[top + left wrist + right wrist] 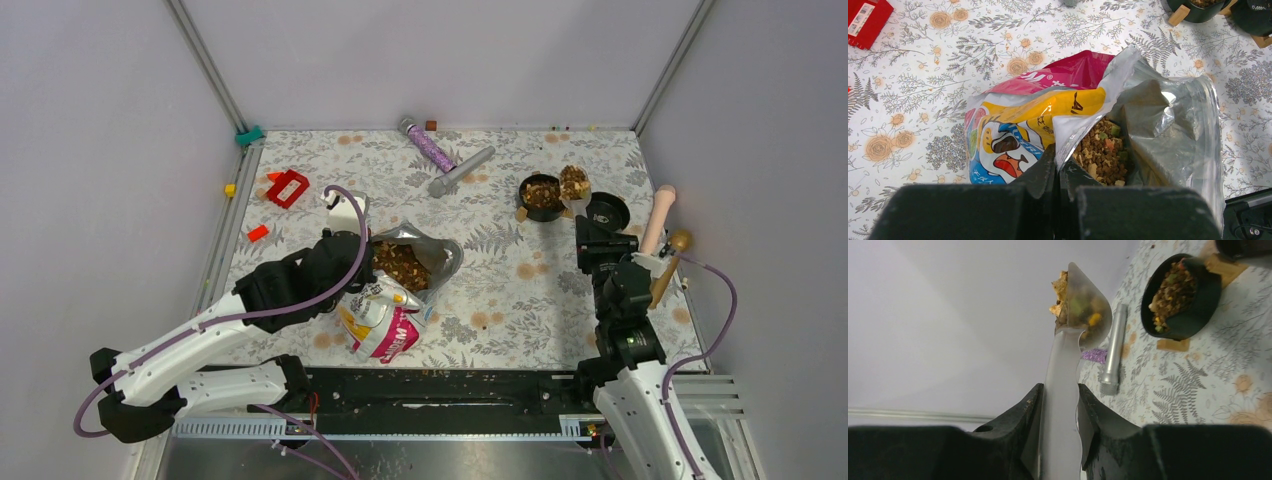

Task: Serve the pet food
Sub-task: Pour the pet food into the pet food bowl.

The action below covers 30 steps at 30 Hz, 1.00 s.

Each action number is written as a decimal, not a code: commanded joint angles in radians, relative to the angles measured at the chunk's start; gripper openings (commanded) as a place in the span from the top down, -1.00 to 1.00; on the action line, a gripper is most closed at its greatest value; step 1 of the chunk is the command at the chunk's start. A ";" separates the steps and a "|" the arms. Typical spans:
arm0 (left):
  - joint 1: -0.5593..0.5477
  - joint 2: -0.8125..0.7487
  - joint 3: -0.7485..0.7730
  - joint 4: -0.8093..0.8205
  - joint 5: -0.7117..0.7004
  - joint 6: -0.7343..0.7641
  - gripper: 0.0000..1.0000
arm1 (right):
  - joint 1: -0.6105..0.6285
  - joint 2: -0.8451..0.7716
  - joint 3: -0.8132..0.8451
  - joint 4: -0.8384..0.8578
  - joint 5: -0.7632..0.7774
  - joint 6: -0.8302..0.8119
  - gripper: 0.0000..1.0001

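Observation:
The glossy yellow, white and magenta bag (385, 315) lies open on the floral table, its silver lining up and brown pet food (400, 265) showing in its mouth. My left gripper (365, 258) is shut on the bag's near rim; in the left wrist view its tips (1058, 162) pinch the white edge of the bag (1038, 107) beside the kibble (1100, 152). My right gripper (1060, 390) is shut on the handle of a clear scoop (1083, 310) loaded with kibble. The scoop (573, 183) hangs next to a black bowl (541, 193) full of kibble.
A second black bowl (607, 212) stands right of the filled one, both on wooden feet. A glittery purple tube (428, 145) and a grey cylinder (460, 171) lie at the back. A red box (287, 187) sits far left; a pink-handled tool (657, 220) lies far right.

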 commanded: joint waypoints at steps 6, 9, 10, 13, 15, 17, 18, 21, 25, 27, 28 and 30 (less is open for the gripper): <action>-0.015 -0.009 0.032 0.115 -0.004 -0.009 1.00 | -0.093 -0.089 -0.003 -0.068 0.096 -0.014 1.00; -0.014 -0.010 0.032 0.115 -0.004 -0.009 1.00 | -0.117 -0.090 -0.010 -0.079 0.101 -0.016 1.00; -0.015 -0.011 0.032 0.115 -0.003 -0.009 1.00 | -0.125 -0.087 -0.012 -0.079 0.101 -0.014 1.00; -0.015 -0.012 0.032 0.115 -0.002 -0.010 1.00 | -0.150 -0.073 -0.017 -0.079 0.090 -0.007 1.00; -0.015 -0.012 0.032 0.115 -0.005 -0.010 1.00 | -0.167 -0.059 -0.017 -0.079 0.087 -0.008 1.00; -0.015 -0.010 0.033 0.115 -0.006 -0.007 1.00 | -0.184 -0.044 -0.018 -0.079 0.083 -0.007 1.00; -0.014 -0.011 0.032 0.116 -0.007 -0.008 1.00 | -0.205 -0.034 -0.016 -0.079 0.077 -0.007 1.00; -0.015 -0.007 0.032 0.115 -0.007 -0.007 1.00 | -0.233 -0.008 -0.018 -0.079 0.065 -0.006 1.00; -0.014 -0.004 0.032 0.116 -0.008 -0.007 1.00 | -0.268 0.023 -0.027 -0.079 0.051 -0.005 1.00; -0.015 -0.003 0.033 0.115 -0.009 -0.005 1.00 | -0.284 0.043 -0.028 -0.078 0.040 -0.006 1.00; -0.015 -0.002 0.033 0.115 -0.009 -0.005 1.00 | -0.292 0.054 -0.028 -0.075 0.028 -0.010 1.00; -0.015 0.001 0.033 0.115 -0.009 -0.004 1.00 | -0.306 0.078 -0.033 -0.062 0.005 -0.013 1.00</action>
